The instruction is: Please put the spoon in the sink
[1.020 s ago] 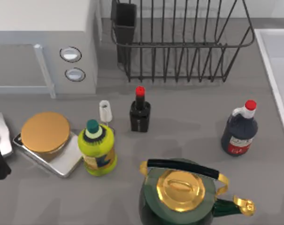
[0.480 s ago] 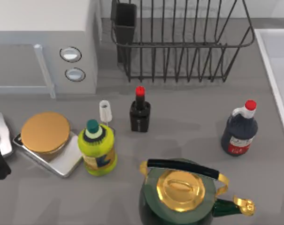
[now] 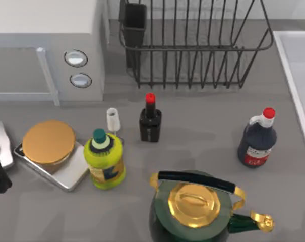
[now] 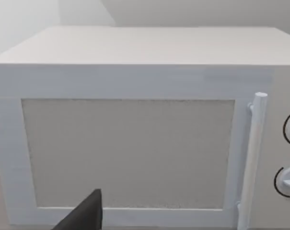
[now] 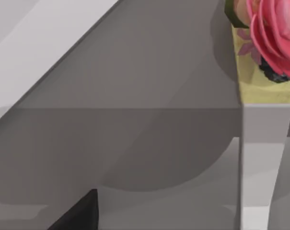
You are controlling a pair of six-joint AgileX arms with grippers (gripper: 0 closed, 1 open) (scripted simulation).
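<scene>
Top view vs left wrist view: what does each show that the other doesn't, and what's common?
Top view adds: black dish rack, sink rim, green kettle, yellow bottle, small dark bottle, dark sauce bottle. Left wrist view adds: the microwave door's whole window, front-on. Shared: the microwave, its door handle, two dials.

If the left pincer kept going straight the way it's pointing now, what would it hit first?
Most likely the microwave: the left wrist view faces its door squarely, with a dark tip of the left pincer low in front. How far off the door is can't be told.
</scene>
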